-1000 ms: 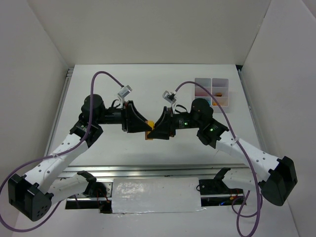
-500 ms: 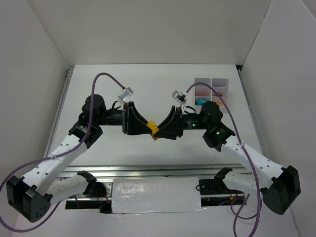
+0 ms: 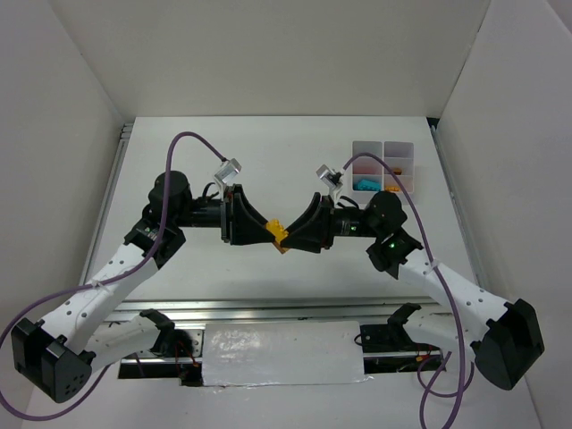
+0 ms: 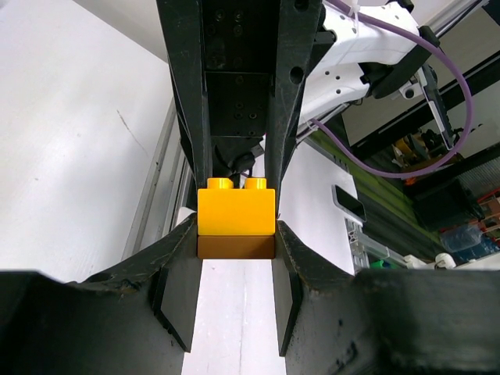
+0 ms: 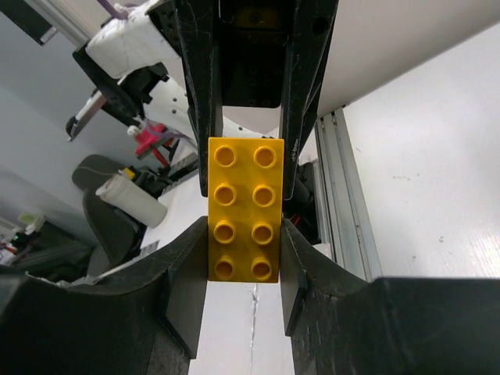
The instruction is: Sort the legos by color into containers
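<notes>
Yellow-orange lego [image 3: 279, 234] above table [image 3: 197, 152] ctr, pinched from both ends: L gripper [image 3: 268, 231] clamped on it, R gripper [image 3: 291, 238] likewise closed on it. Tray [image 3: 382, 152] far-right, well apart.

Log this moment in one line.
yellow brick: mid-table, held by both | left pincer: shut on brick | right pincer: shut on brick | tray: far right, cyan piece inside

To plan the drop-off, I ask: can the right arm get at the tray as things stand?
Probably yes: the tray lies close beside it, no obstacle visible. But the left end effector also clamps the yellow brick, so it must release first.
</notes>
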Action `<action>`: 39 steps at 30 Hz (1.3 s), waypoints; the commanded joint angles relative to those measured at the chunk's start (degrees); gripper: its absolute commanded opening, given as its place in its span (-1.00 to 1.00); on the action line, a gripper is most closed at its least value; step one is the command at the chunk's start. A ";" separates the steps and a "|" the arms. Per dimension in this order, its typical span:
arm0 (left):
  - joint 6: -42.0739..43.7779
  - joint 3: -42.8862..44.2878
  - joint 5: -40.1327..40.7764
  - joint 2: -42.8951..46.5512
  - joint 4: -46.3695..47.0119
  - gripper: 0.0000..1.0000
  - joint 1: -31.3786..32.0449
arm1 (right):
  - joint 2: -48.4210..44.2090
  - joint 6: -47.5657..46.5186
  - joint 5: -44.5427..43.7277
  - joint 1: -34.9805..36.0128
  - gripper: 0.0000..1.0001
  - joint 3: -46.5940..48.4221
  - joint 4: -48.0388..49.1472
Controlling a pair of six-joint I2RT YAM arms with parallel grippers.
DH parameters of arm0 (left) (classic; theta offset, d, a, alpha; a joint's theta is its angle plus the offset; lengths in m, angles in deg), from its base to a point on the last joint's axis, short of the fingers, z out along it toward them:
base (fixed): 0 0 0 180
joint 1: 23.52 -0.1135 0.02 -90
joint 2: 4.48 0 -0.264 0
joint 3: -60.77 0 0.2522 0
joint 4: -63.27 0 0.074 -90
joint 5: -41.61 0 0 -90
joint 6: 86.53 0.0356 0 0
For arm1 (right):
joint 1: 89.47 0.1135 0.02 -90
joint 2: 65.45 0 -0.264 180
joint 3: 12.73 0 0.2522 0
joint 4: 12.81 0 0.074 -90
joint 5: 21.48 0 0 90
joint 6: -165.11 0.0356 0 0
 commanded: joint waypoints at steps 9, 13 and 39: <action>1.05 1.38 -3.44 1.68 -1.37 -1.00 -2.87 | -7.86 3.95 1.52 -6.66 -1.00 -4.92 6.69; -0.18 1.39 -3.00 1.33 0.38 -1.00 -3.13 | -4.53 4.21 4.86 -4.56 -1.00 -4.13 8.54; -1.68 2.44 -2.99 1.42 4.52 -1.00 -3.22 | 3.84 -9.14 -3.57 8.72 0.36 4.13 -8.15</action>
